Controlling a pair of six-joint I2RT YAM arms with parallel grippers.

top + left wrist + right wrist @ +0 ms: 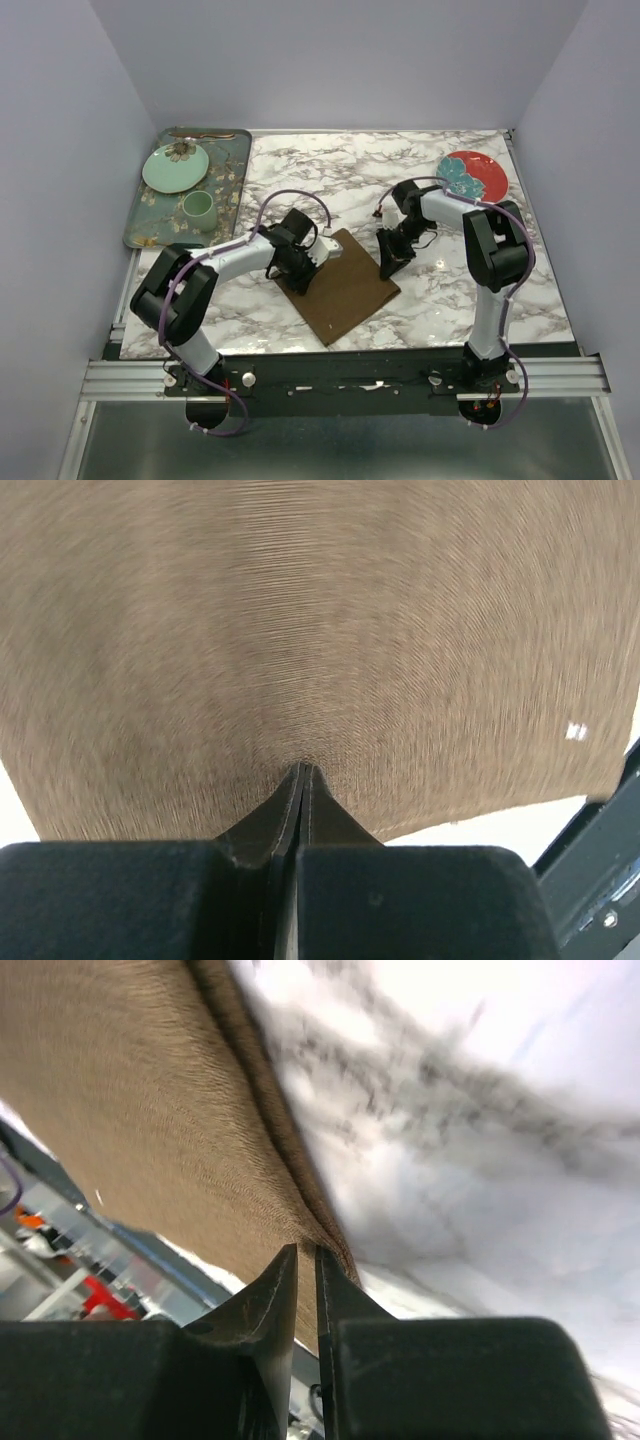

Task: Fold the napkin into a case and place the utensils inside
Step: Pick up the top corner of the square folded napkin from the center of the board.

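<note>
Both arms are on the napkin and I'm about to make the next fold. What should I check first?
1. Left gripper shut on napkin edge: ok.
2. Right gripper holding napkin edge: ok, cloth sits between the fingertips.
3. Napkin apart from tray and red plate: ok.
4. Narrow case formed: not ok, the cloth is a wide rectangle.
5. Both utensils located: cannot tell; a copper utensil shows at the tray's far edge, and what may be the gold end of another at its near edge.

In the top view, the left gripper (286, 270) hid the left corner of the napkin (345, 295). The right gripper (388, 262) hid part of its right edge. In the left wrist view, the napkin (320, 630) was blurred and cut off at the top and both sides. In the right wrist view, the table (480, 1160) was blurred. The copper utensil (200, 133) at the far rim of the tray (236, 170) was too small to identify.
</note>
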